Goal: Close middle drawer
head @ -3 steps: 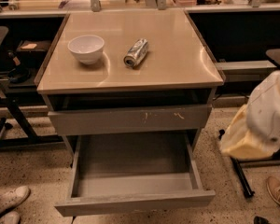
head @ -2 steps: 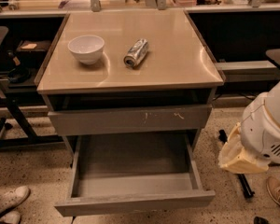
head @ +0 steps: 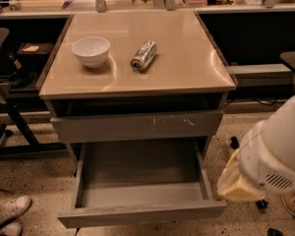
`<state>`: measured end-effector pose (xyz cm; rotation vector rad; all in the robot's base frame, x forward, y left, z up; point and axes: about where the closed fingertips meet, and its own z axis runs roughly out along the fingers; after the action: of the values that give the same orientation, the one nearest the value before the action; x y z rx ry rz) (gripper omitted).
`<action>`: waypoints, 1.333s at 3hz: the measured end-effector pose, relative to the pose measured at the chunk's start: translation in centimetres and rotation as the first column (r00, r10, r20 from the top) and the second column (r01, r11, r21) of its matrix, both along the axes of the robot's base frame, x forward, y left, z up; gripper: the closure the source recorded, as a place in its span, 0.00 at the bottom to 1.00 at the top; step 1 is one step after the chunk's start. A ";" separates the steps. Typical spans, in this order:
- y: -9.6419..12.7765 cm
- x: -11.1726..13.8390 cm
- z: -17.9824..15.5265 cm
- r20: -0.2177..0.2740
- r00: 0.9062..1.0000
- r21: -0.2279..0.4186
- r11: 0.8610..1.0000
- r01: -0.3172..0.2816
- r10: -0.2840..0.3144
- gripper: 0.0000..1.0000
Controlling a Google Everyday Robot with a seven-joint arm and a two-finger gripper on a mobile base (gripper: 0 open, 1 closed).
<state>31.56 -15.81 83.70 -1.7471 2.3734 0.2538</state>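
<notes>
The middle drawer [head: 137, 176] is pulled far out of the cabinet, low in the camera view. Its grey box interior is bare and its plain flat front [head: 142, 214] faces me. Above it sits a shut grey drawer front with pale scratch marks [head: 135, 126]. My arm's white housing [head: 275, 149] with a beige cover [head: 234, 182] hangs at the right, just beside the open drawer's right front corner. My gripper shows at the lower end of the arm's housing.
The beige tabletop [head: 187, 63] holds a white bowl [head: 90, 51] and a silver can [head: 143, 56] lying on its side. A dark chair [head: 0, 38] and a white shoe [head: 7, 211] are at the left. A low shelf [head: 260, 73] runs at the right.
My arm has moved left and lower, nearer the open drawer's right front corner. The drawer, bowl and can have not moved.
</notes>
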 end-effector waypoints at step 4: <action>6.5 -3.7 -16.8 -0.198 0.980 0.125 0.992 0.027 -0.001 1.00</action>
<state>27.89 -9.31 66.92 -1.7183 2.4404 0.5885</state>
